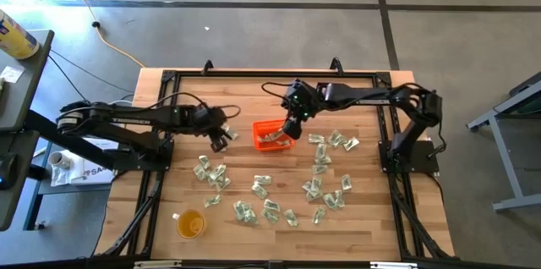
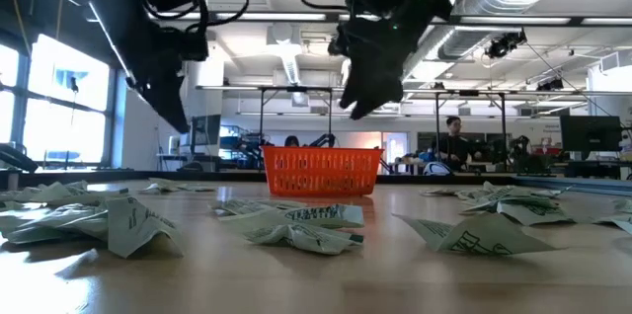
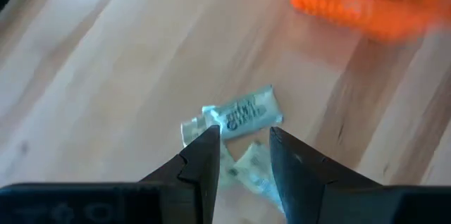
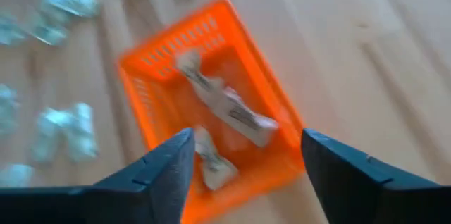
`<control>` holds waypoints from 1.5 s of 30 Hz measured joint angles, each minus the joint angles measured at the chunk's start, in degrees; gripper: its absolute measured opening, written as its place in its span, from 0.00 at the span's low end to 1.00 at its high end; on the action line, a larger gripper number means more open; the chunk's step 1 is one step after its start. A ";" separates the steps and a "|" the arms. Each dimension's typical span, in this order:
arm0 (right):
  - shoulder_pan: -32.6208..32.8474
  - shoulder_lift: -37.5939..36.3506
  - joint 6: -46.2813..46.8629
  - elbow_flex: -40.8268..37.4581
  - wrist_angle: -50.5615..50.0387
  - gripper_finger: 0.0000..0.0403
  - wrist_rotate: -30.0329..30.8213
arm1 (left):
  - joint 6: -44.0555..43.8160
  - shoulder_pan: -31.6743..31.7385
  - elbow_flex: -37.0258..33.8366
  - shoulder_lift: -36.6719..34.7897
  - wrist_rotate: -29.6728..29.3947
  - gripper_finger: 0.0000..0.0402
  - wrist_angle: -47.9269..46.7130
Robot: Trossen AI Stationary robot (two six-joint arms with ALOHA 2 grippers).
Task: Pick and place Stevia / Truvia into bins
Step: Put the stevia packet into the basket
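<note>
The orange bin [image 1: 257,139] stands mid-table with pale sachets [image 4: 227,108] lying on its floor; it also shows in the low view [image 2: 321,172]. My right gripper [image 1: 290,128] hangs open and empty above the bin [image 4: 176,30]. My left gripper [image 1: 224,139] is raised above bare wood left of the bin, part open and empty. Many more sachets [image 1: 325,186] lie flat and scattered over the near half of the table. My left gripper has crumpled sachets in view below its two fingertips [image 3: 208,153]. One sachet [image 3: 246,111] lies beyond the tips, and a second piece [image 3: 255,173] shows in the gap between the fingers. The sachets are lying on the table.
A round translucent yellow cup [image 1: 190,223] stands near the front left. Sachet clusters lie at left [image 1: 211,173], centre front [image 1: 264,210] and right [image 1: 334,142] of the table. A dark frame borders the tabletop. People show in the room beyond [image 2: 452,141].
</note>
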 joint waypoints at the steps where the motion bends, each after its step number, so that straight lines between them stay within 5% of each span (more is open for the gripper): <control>1: 0.24 -0.96 -1.10 -0.02 -1.59 0.65 1.98 | 4.01 0.00 0.01 0.95 -0.03 0.40 1.30; 7: 2.93 -6.97 -4.71 -0.04 -12.63 0.69 17.79 | 18.43 2.15 0.02 7.66 0.57 0.40 6.85; 13: 3.71 -11.21 0.24 -0.28 -16.63 0.70 20.52 | 25.11 7.68 0.02 15.57 5.29 0.40 11.89; 22: 3.69 -11.84 2.29 -0.28 -18.65 0.70 21.21 | 24.63 9.60 5.83 17.87 8.40 0.40 2.22; 27: 3.19 -11.82 1.08 -0.28 -18.54 0.70 22.87 | 13.20 9.73 11.11 17.78 7.29 0.40 -2.01; 31: 2.17 -11.82 0.00 -0.28 -17.79 0.70 22.98 | 12.02 9.22 12.17 17.78 7.24 0.40 -0.67; 45: -0.57 -11.79 -4.77 -0.28 -17.43 0.70 19.63 | 29.32 6.57 8.03 17.78 7.32 0.80 3.87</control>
